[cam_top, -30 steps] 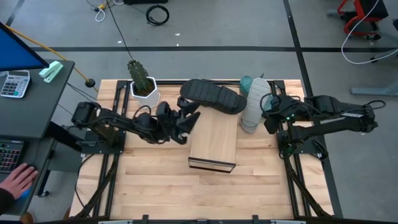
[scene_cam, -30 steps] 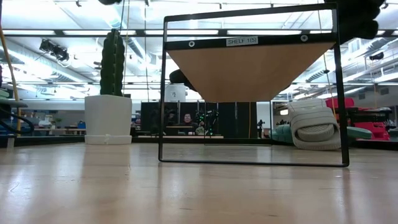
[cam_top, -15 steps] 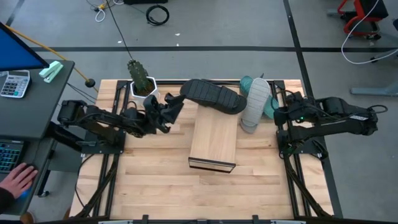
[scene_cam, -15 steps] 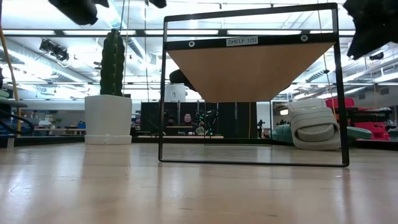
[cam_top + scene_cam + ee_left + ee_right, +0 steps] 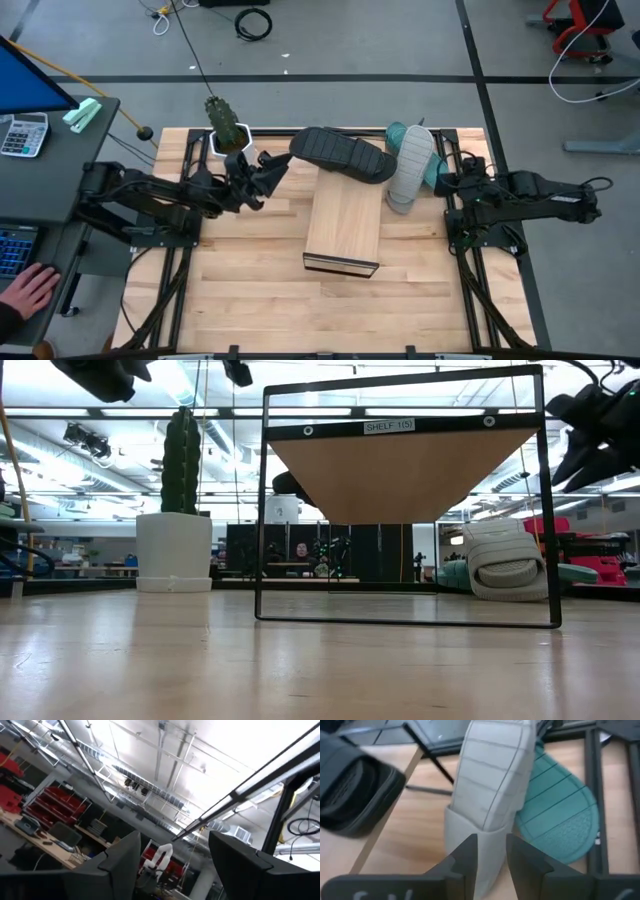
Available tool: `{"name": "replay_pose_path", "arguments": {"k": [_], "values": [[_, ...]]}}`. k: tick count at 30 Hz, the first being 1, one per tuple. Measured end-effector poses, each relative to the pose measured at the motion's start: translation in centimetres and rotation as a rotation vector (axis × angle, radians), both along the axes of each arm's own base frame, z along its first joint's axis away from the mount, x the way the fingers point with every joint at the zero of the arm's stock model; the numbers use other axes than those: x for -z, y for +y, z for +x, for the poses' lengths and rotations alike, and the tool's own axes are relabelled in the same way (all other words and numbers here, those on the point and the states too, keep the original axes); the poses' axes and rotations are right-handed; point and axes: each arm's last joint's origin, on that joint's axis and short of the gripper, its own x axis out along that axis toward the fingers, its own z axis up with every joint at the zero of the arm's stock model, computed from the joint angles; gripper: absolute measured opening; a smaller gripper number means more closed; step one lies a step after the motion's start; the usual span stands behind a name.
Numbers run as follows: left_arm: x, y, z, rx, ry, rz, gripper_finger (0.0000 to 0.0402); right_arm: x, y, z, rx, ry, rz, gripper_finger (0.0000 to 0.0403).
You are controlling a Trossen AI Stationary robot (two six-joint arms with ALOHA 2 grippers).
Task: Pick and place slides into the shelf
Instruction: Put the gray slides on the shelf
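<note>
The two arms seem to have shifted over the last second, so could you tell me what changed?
The left gripper drew back from the shelf toward the plant, empty. The right gripper retreated from the grey slide. Black slide, teal slide and shelf stayed put.

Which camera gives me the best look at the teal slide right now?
The right wrist view: the teal slide shows its ribbed sole, part-covered by the light grey slide. The high view shows only slivers of it beside the grey one. The low view catches a low strip behind the shelf frame. The left wrist view misses it.
</note>
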Motion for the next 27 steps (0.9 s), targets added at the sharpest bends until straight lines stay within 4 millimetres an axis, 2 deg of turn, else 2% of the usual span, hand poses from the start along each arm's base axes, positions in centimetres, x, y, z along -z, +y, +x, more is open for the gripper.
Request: {"name": "replay_pose_path", "arguments": {"k": [6,10,13,17,21,27], "values": [[-0.3,0.2,-0.6,0.022,-0.024,-0.002,0.0240,0.3,0.0,0.0,0.059,-0.073,0.045,0.0084],[-0.2,0.1,-0.4,0.060,-0.021,-0.014,0.0238,0.2,0.2,1.2,0.011,-0.180,0.109,0.0075],[-0.3,0.1,-0.5,0.085,-0.029,-0.013,0.0234,0.1,0.3,1.9,-0.028,-0.211,0.129,0.0084],[-0.3,0.0,-0.5,0.109,-0.029,0.005,0.0237,0.1,0.3,3.0,-0.036,-0.206,0.136,0.0127],[-0.5,-0.1,-0.6,0.139,-0.037,0.018,0.0239,0.0,0.2,4.7,-0.039,-0.213,0.131,0.0197],[-0.7,-0.2,-0.8,0.164,-0.052,0.032,0.0233,1.2,-0.3,6.7,0.054,-0.114,0.145,0.0308]]}}
